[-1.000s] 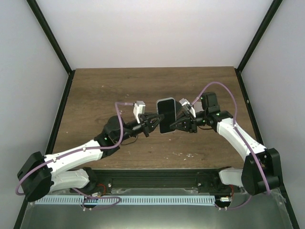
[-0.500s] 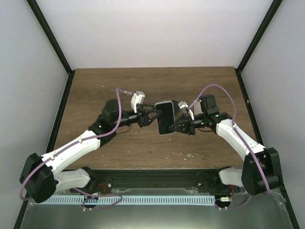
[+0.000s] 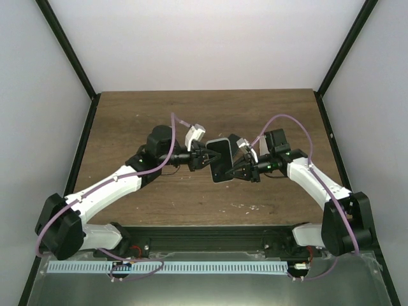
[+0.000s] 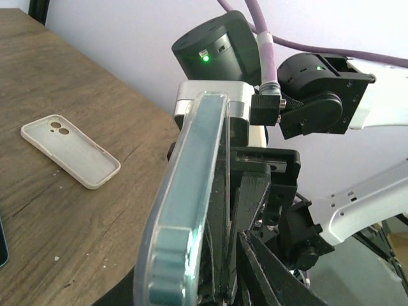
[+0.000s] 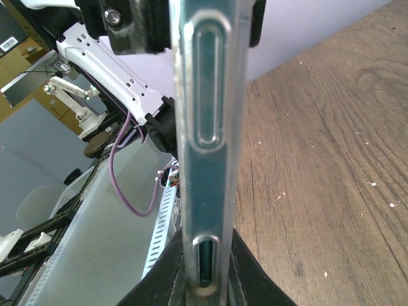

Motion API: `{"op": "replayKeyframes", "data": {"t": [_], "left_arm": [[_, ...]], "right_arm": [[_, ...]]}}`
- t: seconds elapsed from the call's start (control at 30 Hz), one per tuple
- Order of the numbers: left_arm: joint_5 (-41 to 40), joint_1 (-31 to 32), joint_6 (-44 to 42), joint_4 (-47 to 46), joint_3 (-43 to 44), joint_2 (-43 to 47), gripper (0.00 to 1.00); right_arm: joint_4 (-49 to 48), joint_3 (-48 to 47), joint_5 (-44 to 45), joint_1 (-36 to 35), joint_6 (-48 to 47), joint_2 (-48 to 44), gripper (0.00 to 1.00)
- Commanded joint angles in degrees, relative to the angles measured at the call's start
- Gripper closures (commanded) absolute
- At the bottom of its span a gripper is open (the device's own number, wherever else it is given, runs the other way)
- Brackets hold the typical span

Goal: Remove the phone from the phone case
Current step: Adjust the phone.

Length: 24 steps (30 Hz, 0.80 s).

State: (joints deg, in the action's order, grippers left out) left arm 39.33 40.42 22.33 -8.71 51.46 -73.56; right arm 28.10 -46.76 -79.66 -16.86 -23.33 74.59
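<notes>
The phone (image 3: 221, 159), in its clear phone case (image 4: 167, 210), stands upright above the counter (image 3: 274, 115) between both hands. The right hand (image 5: 205, 258) is clamped across its edge. The left hand (image 3: 203, 158) touches it, but I cannot tell its grip. The left wrist view shows a white case (image 4: 70, 152) lying flat.

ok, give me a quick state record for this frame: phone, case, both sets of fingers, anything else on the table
phone: held off the table between the two arms, edge-on to both wrist cameras
clear case: on the phone, not yet removed
right fingers: closed on the phone's edge, one either side
left fingers: straddling the opposite edge; can't tell whether they are clamped
spare case: white, empty, lying flat, inside up, away from both arms
table: wood
</notes>
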Motion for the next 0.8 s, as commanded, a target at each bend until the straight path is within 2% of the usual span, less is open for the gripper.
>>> {"op": "replayKeyframes", "data": {"t": [0.0,0.13,0.37,0.5,0.6,0.77], "left_arm": [[4.15,0.31,-0.80,-0.24,1.71,-1.07,0.76],[5.40,0.26,-0.79,-0.74,2.25,-1.87,0.80],[6.73,0.19,-1.28,0.15,3.88,-2.32,0.95],[7.95,-0.17,-1.69,2.00,4.79,-1.50,0.98],[9.41,-0.86,-2.55,4.44,5.71,-1.17,0.99],[13.59,-2.20,-1.49,4.19,5.77,-1.19,1.00]], "right_arm": [[-0.50,-2.25,-1.86,-0.53,-0.88,0.12,0.99],[-0.39,-2.34,-2.08,-0.51,-0.99,0.24,0.99],[-0.24,-2.43,-1.84,-0.58,-1.06,0.27,0.98],[-0.20,-2.67,-1.57,-0.53,-1.14,-0.20,0.86],[1.53,-3.89,0.26,-0.56,-2.41,-0.86,0.68],[9.51,-7.40,7.03,-0.54,-9.19,-4.74,0.57]]}}
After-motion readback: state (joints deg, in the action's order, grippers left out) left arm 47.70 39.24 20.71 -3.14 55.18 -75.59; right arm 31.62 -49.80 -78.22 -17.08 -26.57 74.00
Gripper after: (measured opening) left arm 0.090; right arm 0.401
